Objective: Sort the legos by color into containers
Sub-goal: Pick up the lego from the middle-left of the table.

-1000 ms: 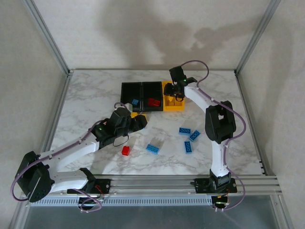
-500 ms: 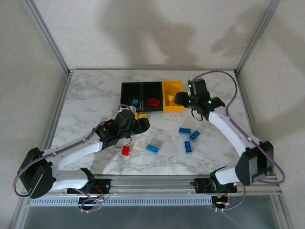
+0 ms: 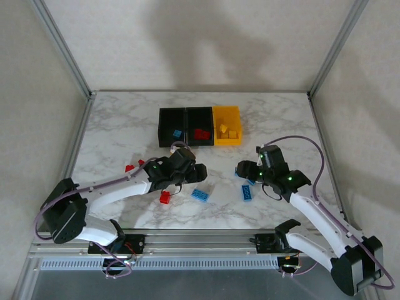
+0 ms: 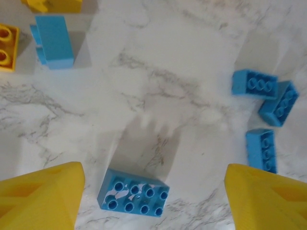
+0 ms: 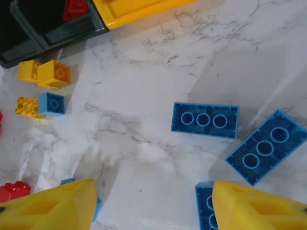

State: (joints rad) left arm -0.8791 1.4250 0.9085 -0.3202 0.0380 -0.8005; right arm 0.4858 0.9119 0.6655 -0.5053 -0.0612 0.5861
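I see my left fingers (image 4: pixel 43 196) spread above a blue eight-stud plastic brick (image 4: pixel 134 193) on the marble table (image 4: pixel 192 72); my right fingers (image 5: pixel 259 206) are spread too, empty.

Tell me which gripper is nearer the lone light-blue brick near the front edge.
Left. The left gripper is just behind the light-blue brick; the right gripper is farther off, to its right.
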